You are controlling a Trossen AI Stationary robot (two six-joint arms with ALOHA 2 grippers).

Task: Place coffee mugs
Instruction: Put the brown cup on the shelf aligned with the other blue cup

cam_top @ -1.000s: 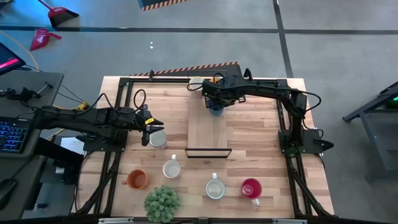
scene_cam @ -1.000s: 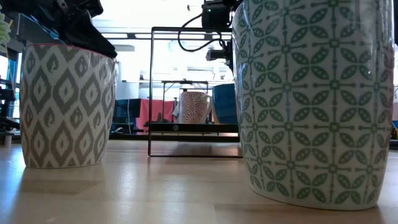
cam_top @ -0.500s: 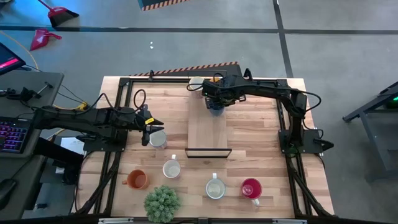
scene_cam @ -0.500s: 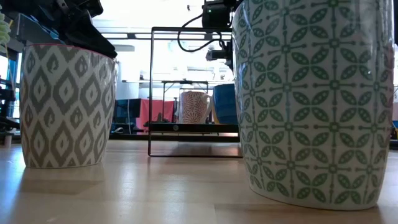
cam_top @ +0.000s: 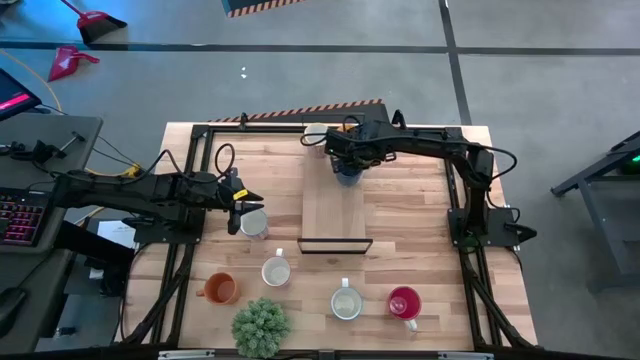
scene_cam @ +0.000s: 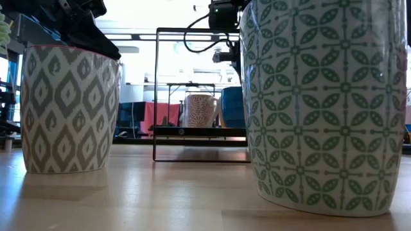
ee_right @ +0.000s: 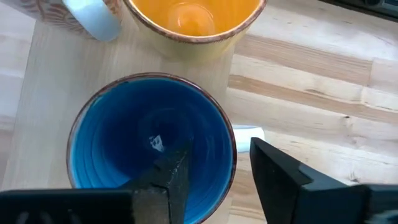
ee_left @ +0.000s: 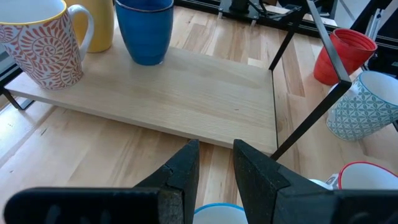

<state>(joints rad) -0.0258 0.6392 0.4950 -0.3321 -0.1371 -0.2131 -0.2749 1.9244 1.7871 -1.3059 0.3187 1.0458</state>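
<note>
My right gripper (ee_right: 214, 165) sits over the blue mug (ee_right: 149, 146), one finger inside the bowl and the other outside the rim, straddling the wall on the handle side; whether the pads actually press the wall I cannot tell. That mug stands at the far end of the raised wooden shelf (cam_top: 337, 215), just beside a yellow-orange mug (ee_right: 194, 22) and a red-and-white patterned mug (ee_left: 38, 38). My left gripper (ee_left: 211, 163) hangs above a blue-rimmed mug (cam_top: 254, 222) on the table left of the shelf, fingers set narrowly apart, nothing visibly between them. Near edge of the table, from left to right: an orange mug (cam_top: 219, 289), a white mug (cam_top: 276, 271), another white mug (cam_top: 346, 303), a red mug (cam_top: 405, 302); a green spiky plant ball (cam_top: 261, 325) in front of the orange one. My judgement on handling: glazed ceramic, rigid, fairly heavy for its size, slick, and liable to chip if dropped or knocked against a neighbour. Best hold is across the wall at the rim, one finger in and one out, away from the handle; set down gently and level.
</note>
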